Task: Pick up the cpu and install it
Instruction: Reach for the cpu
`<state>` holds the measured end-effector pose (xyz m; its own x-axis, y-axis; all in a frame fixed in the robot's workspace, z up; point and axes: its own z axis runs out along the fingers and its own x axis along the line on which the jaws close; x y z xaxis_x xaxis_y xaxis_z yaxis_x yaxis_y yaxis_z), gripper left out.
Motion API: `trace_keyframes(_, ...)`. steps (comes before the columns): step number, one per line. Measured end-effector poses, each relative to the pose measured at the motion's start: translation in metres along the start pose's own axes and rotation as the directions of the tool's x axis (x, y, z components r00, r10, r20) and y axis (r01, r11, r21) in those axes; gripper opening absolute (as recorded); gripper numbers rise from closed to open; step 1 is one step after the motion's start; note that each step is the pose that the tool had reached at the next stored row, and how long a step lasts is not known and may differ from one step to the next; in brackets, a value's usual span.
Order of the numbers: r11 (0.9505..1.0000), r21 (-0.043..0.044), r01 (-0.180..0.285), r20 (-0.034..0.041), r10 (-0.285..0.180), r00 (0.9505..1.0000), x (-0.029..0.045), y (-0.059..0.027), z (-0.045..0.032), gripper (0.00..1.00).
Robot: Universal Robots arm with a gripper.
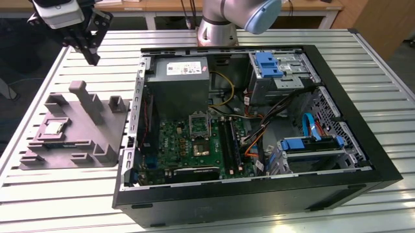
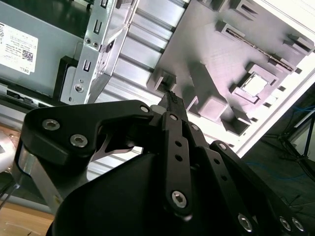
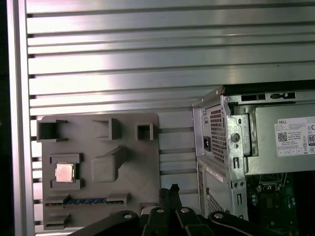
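1. Plainly, the cpu (image 1: 53, 127), a small, thin square chip with a pale silvery metal top, lies flat in a shallow square pocket of the large grey plastic tray (image 1: 104, 148). It sits on the side of the tray away from the computer.
2. It looks light and rigid but fragile. The smooth metal top is likely slippery, and the underside probably should not be scraped or pressed.
3. The best hold seems to be a gentle pinch on two opposite edges, keeping the chip level. The pocket's rim sits close around it, so there looks to be little room for fingertips.
4. The black end effector (image 1: 95, 60) hangs high over the slatted aluminium worktop (image 1: 65, 194), well apart from the cpu. Its fingers are drawn together to a narrow point with nothing between them.
5. The tall upright post (image 1: 84, 99) and the tray's lower blocks stand near the pocket. They would likely block a low sideways approach, while the way down from straight above looks open.
6. The open black computer case (image 1: 259, 194) stands just beside the tray, on the exterior view's right. Inside, the square metal-framed socket (image 1: 199, 145) on the green motherboard (image 1: 175, 141) is hemmed in by the grey power supply box (image 1: 178, 92) and the bundled cables (image 1: 259, 126).
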<state>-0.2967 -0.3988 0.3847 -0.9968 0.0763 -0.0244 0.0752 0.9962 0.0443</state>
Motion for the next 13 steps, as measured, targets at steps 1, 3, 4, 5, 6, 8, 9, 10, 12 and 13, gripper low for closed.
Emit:
trace_keyframes(1, 1.0000, 0.0000, 0.000, 0.0001, 0.000, 1.0000, 0.0009, -0.0001, 0.0000, 0.11)
trace_keyframes(3, 1.0000, -0.0001, 0.000, 0.0000, 0.000, 1.0000, 0.0027, -0.0002, 0.0001, 0.11)
trace_keyframes(4, 1.0000, 0.0000, 0.000, 0.0000, 0.000, 1.0000, 0.0037, -0.0003, 0.0000, 0.11)
trace_keyframes(5, 1.0000, -0.0001, 0.000, 0.0001, 0.000, 1.0000, 0.0048, -0.0004, 0.0001, 0.11)
trace_keyframes(6, 1.0000, 0.0000, 0.000, 0.0001, 0.000, 1.0000, 0.0057, -0.0005, 0.0001, 0.11)
trace_keyframes(8, 1.0000, 0.0000, 0.000, 0.0000, 0.000, 1.0000, 0.0075, -0.0006, 0.0001, 0.11)
trace_keyframes(9, 1.0000, -0.0001, 0.000, 0.0001, 0.000, 1.0000, 0.0084, -0.0007, 0.0001, 0.11)
trace_keyframes(10, 1.0000, -0.0001, 0.000, 0.0001, 0.000, 1.0000, 0.0092, -0.0007, 0.0001, 0.11)
trace_keyframes(12, 1.0000, 0.0000, 0.000, 0.0000, 0.000, 1.0000, 0.0110, -0.0009, 0.0001, 0.11)
trace_keyframes(13, 1.0000, -0.0001, 0.000, 0.0001, 0.000, 1.0000, 0.0121, -0.0009, 0.0001, 0.11)
